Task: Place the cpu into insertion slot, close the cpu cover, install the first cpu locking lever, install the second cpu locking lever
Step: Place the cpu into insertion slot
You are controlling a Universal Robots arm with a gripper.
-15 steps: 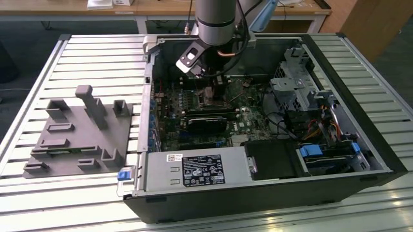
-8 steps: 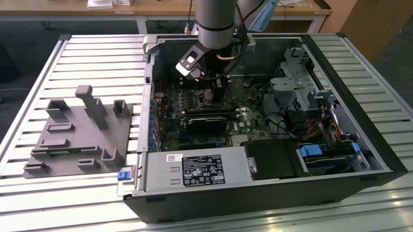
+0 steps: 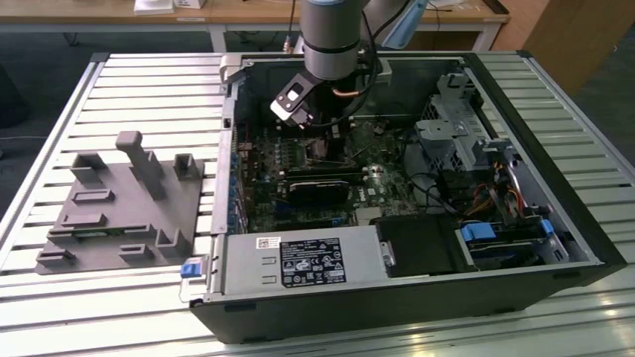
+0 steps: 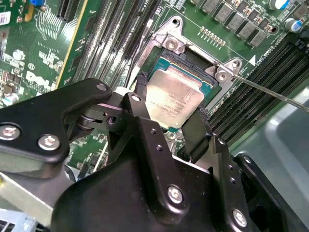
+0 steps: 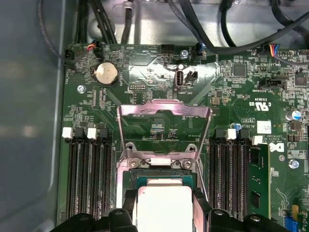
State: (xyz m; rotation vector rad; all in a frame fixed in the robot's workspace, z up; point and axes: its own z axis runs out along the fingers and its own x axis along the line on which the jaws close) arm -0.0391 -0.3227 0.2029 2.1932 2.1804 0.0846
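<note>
My gripper (image 3: 308,128) reaches down into the open computer case over the green motherboard (image 3: 382,186). In both wrist views its black fingers (image 4: 140,89) sit against opposite edges of the cpu (image 4: 176,94), a pale metallic square. The cpu (image 5: 164,210) rests in or just above the insertion slot (image 4: 190,58); I cannot tell whether it is seated. The cpu cover (image 5: 164,110) is swung open, away from the slot (image 5: 164,170). A thin locking lever (image 4: 273,93) sticks out beside the socket.
A black card (image 3: 320,186) lies just in front of the socket, with a silver-labelled power supply (image 3: 297,262) beyond it. Memory slots (image 5: 89,179) flank the socket. Cables (image 5: 227,29) and a drive cage (image 3: 451,126) crowd the case. A grey fixture (image 3: 119,201) sits on the slatted table.
</note>
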